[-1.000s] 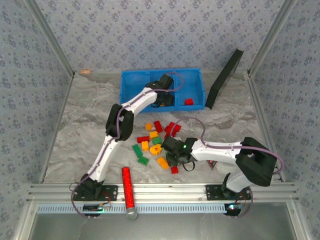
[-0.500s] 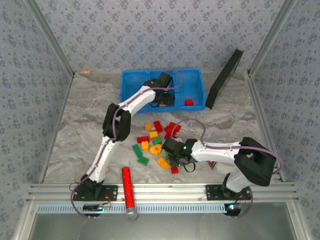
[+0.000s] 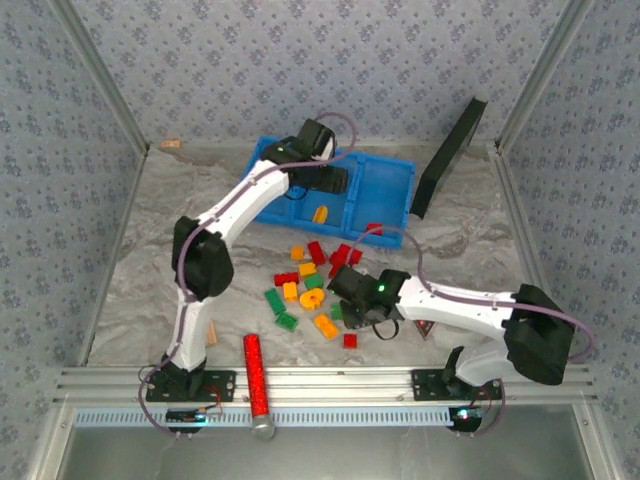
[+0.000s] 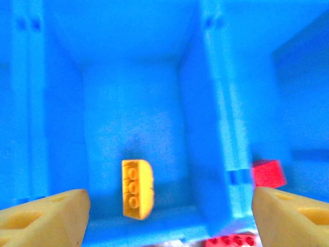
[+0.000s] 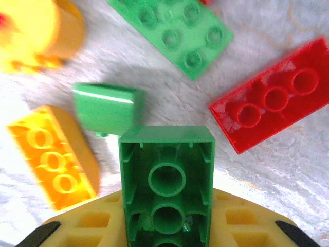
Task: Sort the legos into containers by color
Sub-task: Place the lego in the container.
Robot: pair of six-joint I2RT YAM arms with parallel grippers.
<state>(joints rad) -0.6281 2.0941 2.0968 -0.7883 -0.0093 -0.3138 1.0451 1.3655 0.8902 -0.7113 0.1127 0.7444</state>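
**Work surface.** The table top (image 3: 140, 270) is grey-white and marbled. It is enclosed by walls (image 3: 300, 70) papered in a blue-grey floral pattern and framed with aluminium rails (image 3: 320, 378). A black flat panel (image 3: 450, 155) leans at the far right corner. A red glittery cylinder (image 3: 254, 372) lies across the near rail. A small tan wooden block (image 3: 172, 144) sits at the far left corner.

**Right gripper** (image 5: 167, 226). It is closed on a green brick (image 5: 167, 177), which is clamped between the pads with its hollow underside facing the wrist camera. In the top view this gripper is at the near right edge of the loose legos (image 3: 308, 270) scattered at table centre. On the table beyond the held brick:
- an orange three-stud brick (image 5: 54, 154) to the left
- a small green block (image 5: 107, 108) just ahead
- a flat green plate (image 5: 169, 33) farther ahead
- a red three-stud brick (image 5: 275, 95) to the right

**Left gripper** (image 4: 167, 206). The fingers (image 4: 41, 216) stand wide apart with nothing between them. The gripper hangs over the blue bin (image 3: 390, 185), above its middle compartment (image 4: 133, 103).

**Containers.** The bin sits askew to the back wall and has three compartments side by side.
- The middle compartment holds one orange rounded brick (image 4: 137, 189), lying flat near its front wall.
- The right compartment holds one red brick (image 4: 268, 173), just beyond the divider.
- The left compartment is largely covered by the left arm in the top view, so its contents cannot be told.
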